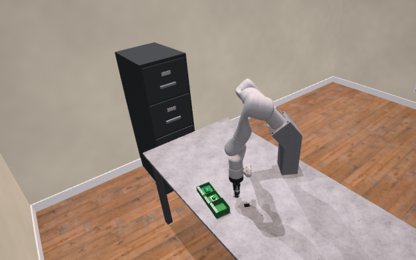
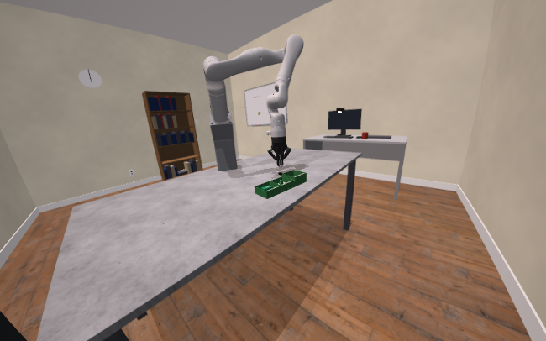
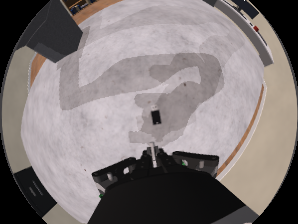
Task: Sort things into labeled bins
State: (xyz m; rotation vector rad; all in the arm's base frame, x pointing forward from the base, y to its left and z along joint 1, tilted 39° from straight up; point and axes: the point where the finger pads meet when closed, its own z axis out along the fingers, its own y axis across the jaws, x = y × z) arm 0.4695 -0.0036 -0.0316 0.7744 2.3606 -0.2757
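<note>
Three green bins (image 1: 213, 202) stand in a row near the table's left edge; they also show in the exterior view (image 2: 280, 183). The far and middle bins hold small things, and the near one looks empty. My gripper (image 1: 236, 195) hangs above the table just right of the bins. It is shut on a small thin pale thing (image 3: 154, 153), which I see between the fingertips in the wrist view; I cannot tell its kind. A small black thing (image 1: 246, 204) lies on the table below and right of the gripper, and shows in the wrist view (image 3: 156, 117).
A small white thing behind the gripper is part of the arm's wrist. A black filing cabinet (image 1: 156, 97) stands beyond the table's far corner. The table edge runs close beside the bins.
</note>
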